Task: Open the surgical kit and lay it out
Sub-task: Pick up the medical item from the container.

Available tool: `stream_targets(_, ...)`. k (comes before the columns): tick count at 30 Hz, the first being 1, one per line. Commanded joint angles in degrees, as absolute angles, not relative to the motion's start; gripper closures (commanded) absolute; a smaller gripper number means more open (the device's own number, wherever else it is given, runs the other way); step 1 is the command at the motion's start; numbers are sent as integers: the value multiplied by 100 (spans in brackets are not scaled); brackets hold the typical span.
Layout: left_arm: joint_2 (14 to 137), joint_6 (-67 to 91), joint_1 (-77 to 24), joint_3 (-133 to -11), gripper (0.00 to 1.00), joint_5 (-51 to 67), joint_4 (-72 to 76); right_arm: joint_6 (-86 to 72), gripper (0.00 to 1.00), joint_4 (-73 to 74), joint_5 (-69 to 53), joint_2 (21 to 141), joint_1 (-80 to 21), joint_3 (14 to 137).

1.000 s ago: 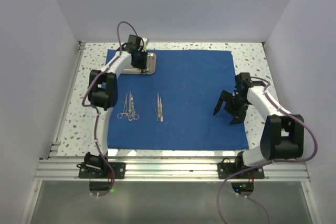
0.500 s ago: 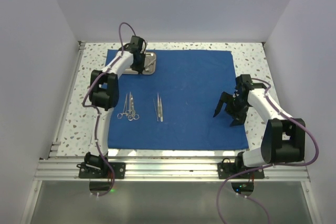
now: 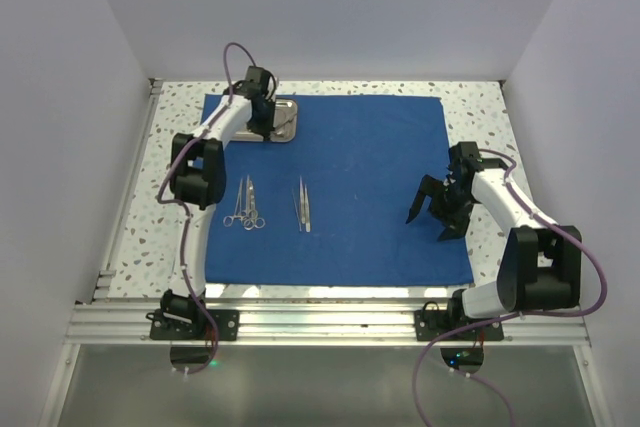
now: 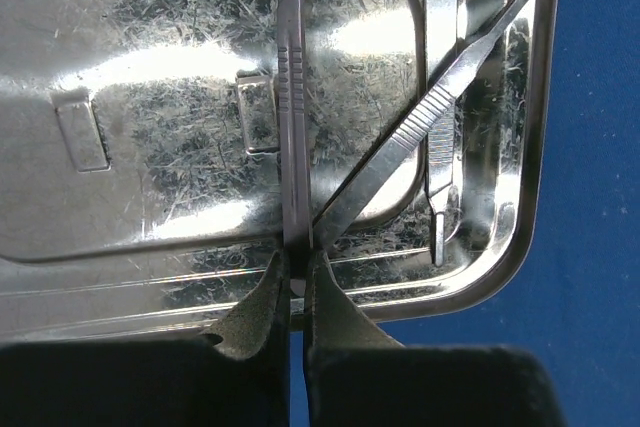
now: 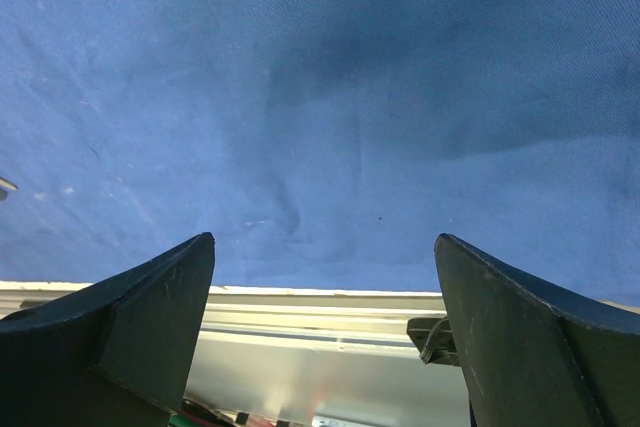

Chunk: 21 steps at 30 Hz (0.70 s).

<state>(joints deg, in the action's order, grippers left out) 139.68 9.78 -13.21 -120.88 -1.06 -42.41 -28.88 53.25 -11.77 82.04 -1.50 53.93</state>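
Well, a speckled white table [image 3: 470,97] carries the royal-blue cloth [image 3: 370,167] spread flat, and the right gripper [image 3: 432,215] hangs over its three o'clock side with fingers wide apart. At eleven o'clock sits the scratched, shiny steel tray [image 3: 288,125], where the left gripper [image 4: 296,269] is pinched on a slim ribbed handle [image 4: 291,97], with a second ribbed handle [image 4: 420,127] slanting beside it. Ring-handled scissors and forceps [image 3: 245,207] and tweezers [image 3: 301,205] lie toward nine o'clock.

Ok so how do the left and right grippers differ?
The left gripper is shut on a thin steel handle in the tray; the right gripper is open, holding nothing. Left is at the far-left corner of the cloth, right near its right edge. Both are above it.
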Motion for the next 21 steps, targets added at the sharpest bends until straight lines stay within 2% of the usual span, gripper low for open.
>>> stream_targets(1,14054,1169,-1266,-11812,100,360,-4922,-2821,4,5335,-1345,8051,-149,5379)
stream_targets(8,13571,1423,-1231,-11936,100,712,-4738,-2813,4,5361,-1345,8042,-149,5388)
stream_targets(21,13017,1635,-1107,-11532,100,448,-4369,-2830,4,5344,-1406,7928,-149,5300)
